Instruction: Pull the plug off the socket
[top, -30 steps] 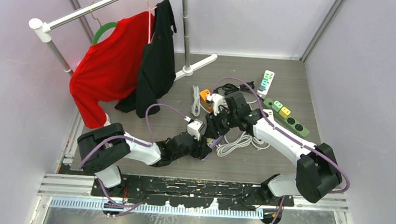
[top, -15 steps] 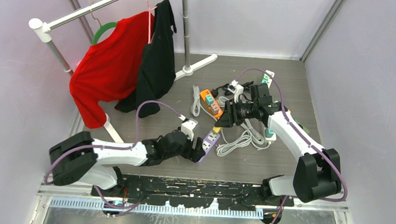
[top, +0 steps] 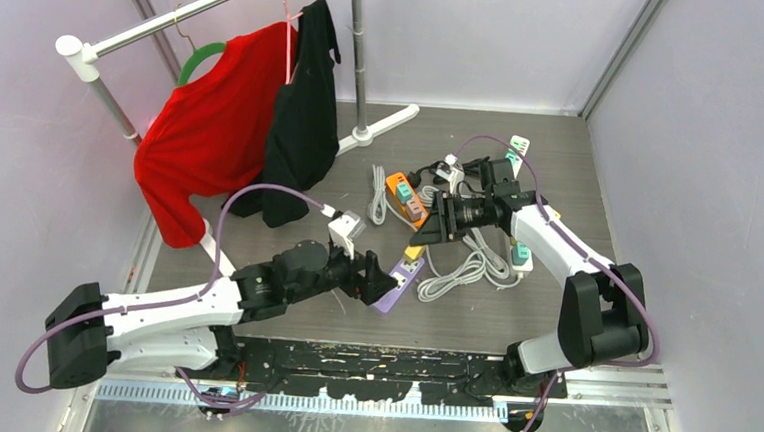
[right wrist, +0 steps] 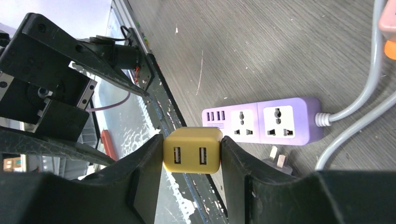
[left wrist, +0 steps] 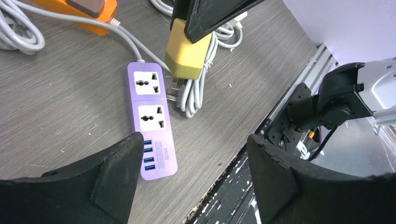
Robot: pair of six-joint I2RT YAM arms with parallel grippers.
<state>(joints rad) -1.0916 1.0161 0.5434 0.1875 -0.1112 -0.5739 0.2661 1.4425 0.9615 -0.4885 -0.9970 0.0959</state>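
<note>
The yellow plug (left wrist: 189,52), pinched between dark fingers (left wrist: 210,16), hangs with pins bare beside the purple socket strip (left wrist: 150,123), near the edge of the counter (left wrist: 70,93).

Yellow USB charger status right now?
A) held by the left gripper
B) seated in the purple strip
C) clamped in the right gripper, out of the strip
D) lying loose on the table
C: the yellow USB charger sits pinched between the right gripper's fingers, and both sockets of the purple power strip show empty.
</note>
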